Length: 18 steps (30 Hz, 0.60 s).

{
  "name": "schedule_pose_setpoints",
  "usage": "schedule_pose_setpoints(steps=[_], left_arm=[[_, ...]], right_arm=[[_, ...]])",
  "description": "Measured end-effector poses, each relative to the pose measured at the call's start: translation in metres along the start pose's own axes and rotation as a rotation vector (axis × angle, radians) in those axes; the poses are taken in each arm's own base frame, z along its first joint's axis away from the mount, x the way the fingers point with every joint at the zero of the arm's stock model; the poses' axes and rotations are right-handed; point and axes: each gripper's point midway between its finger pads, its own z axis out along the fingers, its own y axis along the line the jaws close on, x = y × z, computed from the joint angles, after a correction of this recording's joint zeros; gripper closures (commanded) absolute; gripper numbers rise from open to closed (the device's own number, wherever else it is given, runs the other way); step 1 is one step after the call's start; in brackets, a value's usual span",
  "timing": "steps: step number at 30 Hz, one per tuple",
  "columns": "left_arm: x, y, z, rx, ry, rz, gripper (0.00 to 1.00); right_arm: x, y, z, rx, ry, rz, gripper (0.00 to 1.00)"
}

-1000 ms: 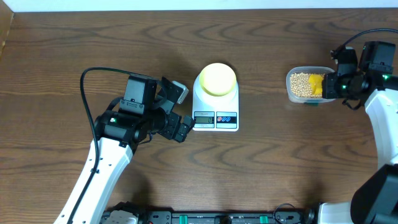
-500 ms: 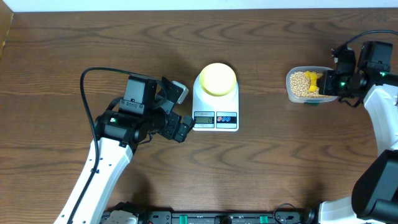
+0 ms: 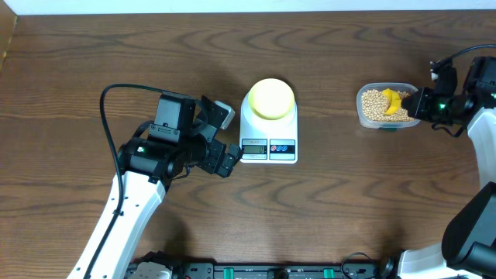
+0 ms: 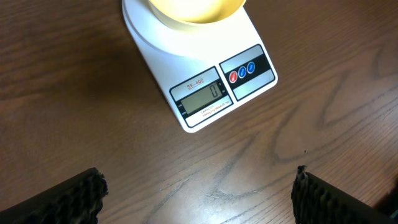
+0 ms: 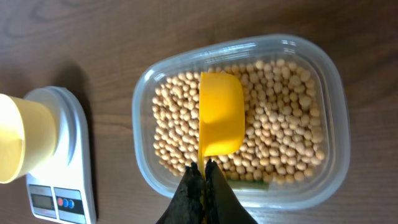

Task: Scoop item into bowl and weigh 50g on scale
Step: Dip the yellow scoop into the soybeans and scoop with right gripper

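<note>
Jaws pinched tight on the right gripper (image 5: 203, 177), which is clamping the thin end of the yellow scoop (image 5: 221, 118). That scoop is sitting over the beans (image 5: 280, 124) inside the clear tub (image 5: 333, 155), well apart from the scale (image 4: 205, 99) on the wooden table (image 3: 349, 201). On the other side, the left gripper (image 4: 199, 186) is hanging with its jaws spread wide, gripping nothing, just beside the scale's front. The cream bowl (image 3: 271, 98) is resting on the round platform, and the display is showing zero.
</note>
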Motion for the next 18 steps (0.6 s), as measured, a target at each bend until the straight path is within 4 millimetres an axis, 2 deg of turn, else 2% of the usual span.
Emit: schedule_pose_setpoints(steps=[10, 18], left_arm=[[0.000, 0.000, 0.000, 0.000, 0.000, 0.000, 0.02], [0.000, 0.000, 0.000, 0.000, 0.000, 0.000, 0.02]], right_arm=[[-0.008, 0.000, 0.002, -0.029, -0.048, -0.012, 0.99], [0.003, 0.003, 0.006, -0.056, -0.023, -0.058, 0.99]])
